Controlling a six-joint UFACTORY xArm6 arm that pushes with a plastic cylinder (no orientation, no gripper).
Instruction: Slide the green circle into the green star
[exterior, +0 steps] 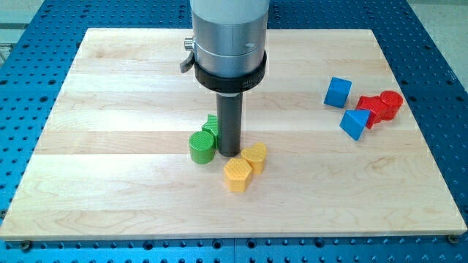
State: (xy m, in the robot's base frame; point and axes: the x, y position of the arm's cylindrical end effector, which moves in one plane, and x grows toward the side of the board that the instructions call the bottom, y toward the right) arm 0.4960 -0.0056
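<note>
Green circle point(202, 146) is seen just to the view's left of my tip point(229, 153), touching or very nearly touching the rod. Green star point(211, 125) is partly hidden behind the rod, immediately toward the view's top of the green circle, and the two appear already in contact or nearly so. No jaws are fitted, so no opening or closing can be reported. A short push toward the view's top would be judged enough, with my tip first brought round to the circle's lower side. Two yellow blocks point(245, 166) lie just to the view's bottom right of my tip. On the wooden surface point(110, 88), well apart to the right, blue blocks point(345, 106) and red blocks point(382, 107) are clustered.
</note>
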